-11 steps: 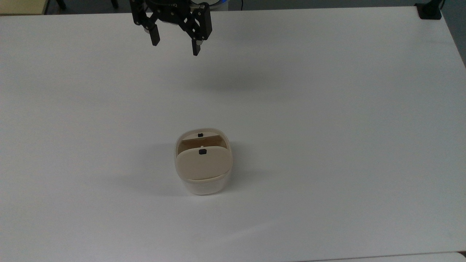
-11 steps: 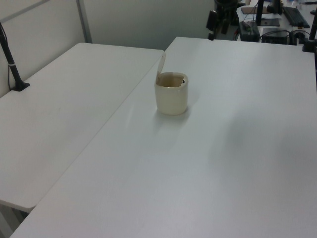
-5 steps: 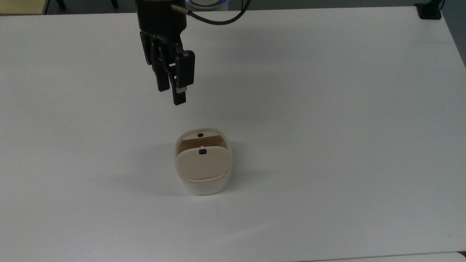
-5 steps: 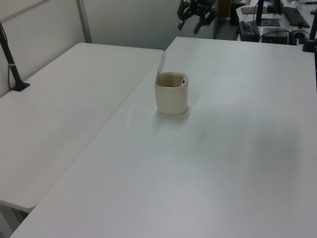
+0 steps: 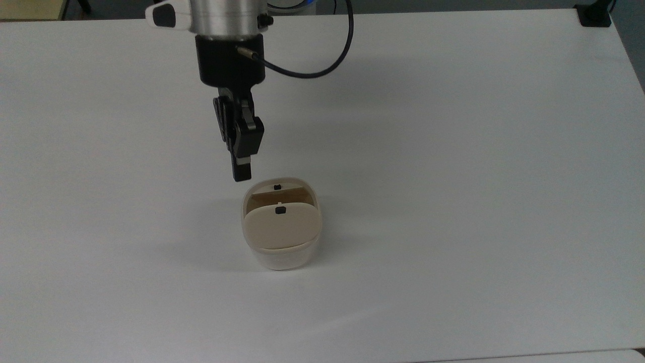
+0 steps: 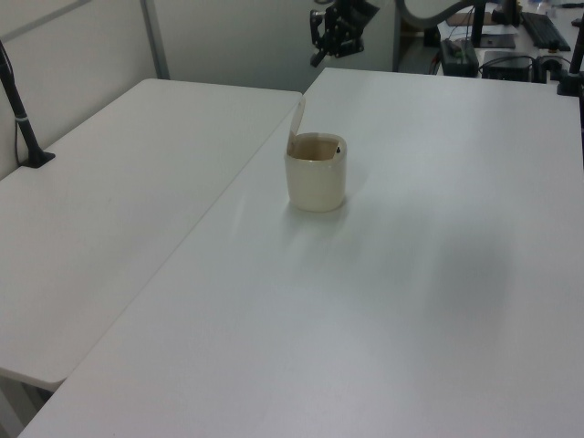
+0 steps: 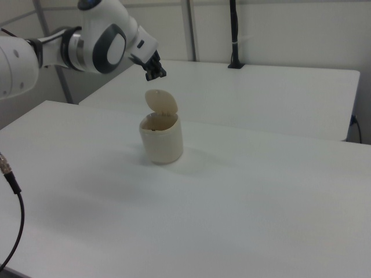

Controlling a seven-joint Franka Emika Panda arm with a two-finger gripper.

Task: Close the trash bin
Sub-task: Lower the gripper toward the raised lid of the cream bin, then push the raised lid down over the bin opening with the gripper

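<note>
Cream trash bin (image 5: 282, 254), lid (image 5: 282, 227) upright, open

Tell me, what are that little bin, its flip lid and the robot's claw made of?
The trash bin looks like smooth cream plastic with a slight sheen and rounded moulded corners. Its lid seems the same plastic in a duller beige, standing open. The gripper looks like matte black plastic or coated metal; which, I can't tell. Above it sits a brushed silver, probably metal, collar.

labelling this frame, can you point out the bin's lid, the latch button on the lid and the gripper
lid (image 5: 282, 229), top view, middle of its flat beige face
latch button (image 5: 280, 210), top view, the black button itself
gripper (image 5: 241, 174), top view, at its black tips
</note>
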